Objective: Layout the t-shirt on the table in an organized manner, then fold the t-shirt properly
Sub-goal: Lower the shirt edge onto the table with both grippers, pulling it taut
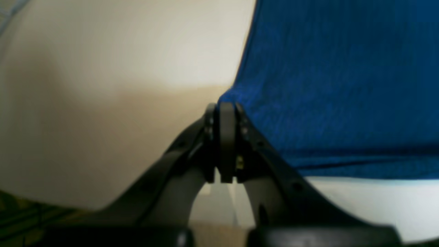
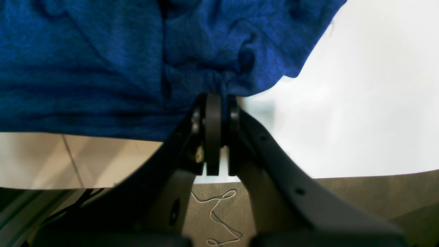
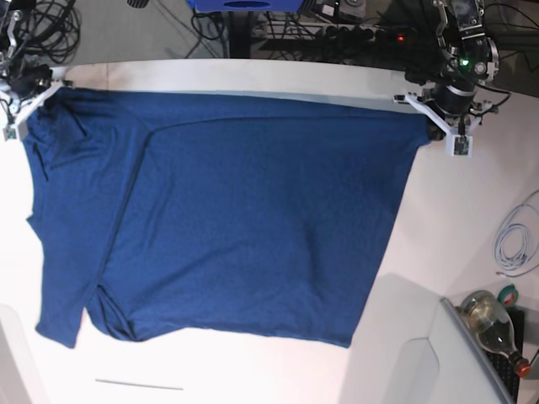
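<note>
White matte table (image 3: 253, 370) filling most of the base view, curved edge along the far side, thin dark seam line (image 3: 139, 385) near the close edge. Beyond the far edge: tangled black cables (image 3: 50, 21), a power strip (image 3: 354, 35) with a red light, a blue object (image 3: 244, 5) at the top. Off the table's corner on that view's right: a coiled white cable (image 3: 514, 240), a glass bottle (image 3: 493, 324) lying on its side, a roll of tape (image 3: 509, 295) just beside it. Spread flat across the table, the t-shirt (image 3: 244, 219), dark blue, mostly smooth (bunched and creased toward the sleeve end on that view's left, one long diagonal fold line across the body). Far edge of the cloth lifted slightly and stretched between both arms. Left gripper (image 1: 223, 106) clamped tight on a corner of the t-shirt's hem, cloth fanning away to the right in its wrist view, bare table to the left. Right gripper (image 2: 214, 97) pinched closed on a gathered bunch of the t-shirt, wrinkles radiating from the pinch; below it, the table's edge with a seam line and a grey woven surface (image 2: 360, 192) with a loose pale thread (image 2: 216, 209) lying on it.
</note>
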Robot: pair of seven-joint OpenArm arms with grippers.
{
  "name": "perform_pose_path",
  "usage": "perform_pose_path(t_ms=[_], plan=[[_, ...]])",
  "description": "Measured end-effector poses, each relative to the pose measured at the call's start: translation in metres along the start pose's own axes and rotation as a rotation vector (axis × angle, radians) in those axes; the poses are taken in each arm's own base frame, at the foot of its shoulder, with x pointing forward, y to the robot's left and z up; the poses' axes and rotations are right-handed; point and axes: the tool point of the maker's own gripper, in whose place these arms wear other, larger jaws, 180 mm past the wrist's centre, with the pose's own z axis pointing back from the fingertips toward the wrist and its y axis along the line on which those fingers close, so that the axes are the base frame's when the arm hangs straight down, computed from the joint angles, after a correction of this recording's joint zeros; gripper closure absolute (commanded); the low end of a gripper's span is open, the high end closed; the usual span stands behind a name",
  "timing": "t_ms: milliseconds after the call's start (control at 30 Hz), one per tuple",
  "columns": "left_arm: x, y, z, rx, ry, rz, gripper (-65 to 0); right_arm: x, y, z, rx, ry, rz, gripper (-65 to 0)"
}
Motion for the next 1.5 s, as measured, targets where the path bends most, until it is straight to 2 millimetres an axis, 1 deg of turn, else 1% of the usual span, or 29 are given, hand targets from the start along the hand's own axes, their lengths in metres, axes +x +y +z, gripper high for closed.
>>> perform_pose_path(t_ms=[67, 100, 167, 233, 333, 367, 433, 533, 600, 667, 700, 767, 833, 900, 967, 1000, 1067, 1100, 1133, 1200, 1267, 1300, 1400, 1500], plan=[[-0.006, 0.000, 0.001, 0.000, 0.015, -0.004, 0.0, -0.002, 0.000, 0.000, -0.001, 0.013, 0.000, -4.8], [-0.007, 0.000, 0.001, 0.000, 0.019, -0.003, 0.0, -0.004, 0.000, 0.001, -0.002, 0.029, 0.002, -8.0], [-0.005, 0.000, 0.001, 0.003, 0.012, 0.005, 0.0, -0.005, -0.001, 0.005, -0.012, 0.053, 0.018, -16.4], [-0.007, 0.000, 0.002, 0.005, 0.012, 0.007, 0.0, -0.003, 0.000, 0.013, -0.021, 0.034, 0.032, -25.4], [-0.015, -0.002, 0.007, 0.004, 0.030, 0.009, -0.7, 0.003, 0.002, 0.031, -0.047, -0.019, 0.025, -37.5], [-0.018, -0.004, 0.008, 0.002, 0.039, 0.013, -8.4, 0.005, 0.002, 0.038, -0.060, -0.039, 0.011, -39.6], [-0.017, -0.004, 0.010, 0.007, 0.033, 0.022, -23.2, 0.010, -0.006, 0.053, -0.105, -0.054, -0.016, -39.0], [-0.006, 0.008, 0.016, 0.042, -0.001, 0.032, -39.7, 0.030, -0.019, 0.067, -0.148, -0.126, -0.016, -37.1], [0.001, 0.019, 0.022, 0.078, -0.020, 0.043, -46.6, 0.042, -0.025, 0.068, -0.161, -0.132, -0.005, -36.3], [0.012, 0.031, 0.031, 0.115, -0.057, 0.046, -48.9, 0.063, -0.025, 0.064, -0.144, -0.180, -0.009, -32.4], [0.018, 0.037, 0.034, 0.136, -0.075, 0.049, -48.7, 0.071, -0.026, 0.060, -0.137, -0.195, -0.021, -28.5], [0.026, 0.050, 0.039, 0.170, -0.100, 0.057, -48.7, 0.076, -0.029, 0.052, -0.130, -0.187, -0.036, -19.5], [0.025, 0.056, 0.041, 0.185, -0.100, 0.061, -48.7, 0.072, -0.027, 0.039, -0.112, -0.151, -0.030, -8.1], [0.023, 0.054, 0.040, 0.180, -0.092, 0.058, -48.4, 0.065, -0.019, 0.024, -0.074, -0.099, -0.011, -1.1], [0.025, 0.038, 0.035, 0.135, -0.102, 0.084, -46.9, 0.064, -0.004, 0.009, -0.029, -0.073, 0.001, -0.3], [0.026, 0.028, 0.033, 0.098, -0.113, 0.113, -44.1, 0.063, 0.001, 0.003, -0.013, -0.059, 0.002, -0.3], [0.032, 0.007, 0.026, 0.024, -0.132, 0.150, -34.2, 0.062, 0.007, -0.005, 0.011, -0.059, -0.016, -0.3], [0.037, 0.002, 0.021, 0.007, -0.140, 0.160, -28.5, 0.062, 0.008, -0.009, 0.020, -0.066, -0.027, -0.3], [0.040, -0.002, 0.016, -0.004, -0.143, 0.164, -23.2, 0.058, 0.006, -0.011, 0.019, -0.056, -0.035, -0.3], [0.047, -0.008, 0.005, -0.018, -0.151, 0.173, -12.3, 0.046, -0.003, -0.014, 0.007, -0.011, -0.034, -0.3], [0.049, -0.013, -0.004, -0.035, -0.151, 0.184, -3.9, 0.036, -0.014, -0.016, -0.007, 0.017, -0.036, -0.3], [0.047, -0.014, -0.006, -0.037, -0.142, 0.189, -0.3, 0.036, -0.019, -0.016, -0.006, 0.014, -0.046, -0.3], [0.045, -0.014, -0.009, -0.038, -0.131, 0.195, 0.0, 0.034, -0.037, -0.016, -0.032, 0.032, -0.044, -0.3], [0.049, -0.014, -0.011, -0.037, -0.138, 0.197, 0.0, 0.035, -0.041, -0.017, -0.039, 0.013, -0.044, -0.3]])
